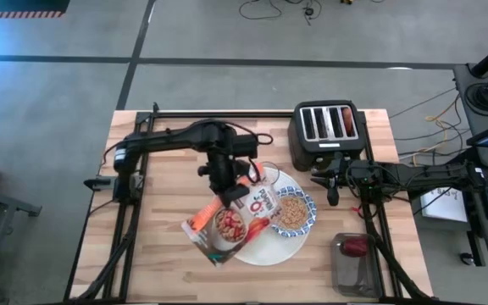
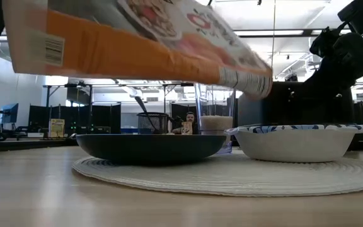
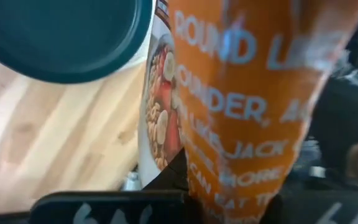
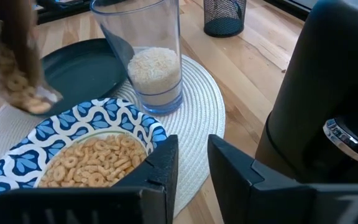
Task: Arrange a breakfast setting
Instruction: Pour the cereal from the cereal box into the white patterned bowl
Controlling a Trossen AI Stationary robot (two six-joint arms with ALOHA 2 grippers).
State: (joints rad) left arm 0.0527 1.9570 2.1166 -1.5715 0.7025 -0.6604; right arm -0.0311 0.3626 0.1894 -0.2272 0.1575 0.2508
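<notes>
Left tool (image 1: 224, 196) clamps a cereal box (image 1: 240, 216), tilted over the plate (image 4: 79, 71) and the bowl (image 1: 293, 212) of cereal on the mat (image 4: 197, 118); right tool (image 1: 333, 188) narrow, empty, beside bowl and toaster (image 1: 327, 125); glass (image 4: 148, 53) on mat

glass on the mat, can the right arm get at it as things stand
Probably yes. The right gripper hangs empty beside the patterned bowl, and bare white mat lies between it and the glass; the toaster crowds one side.
</notes>
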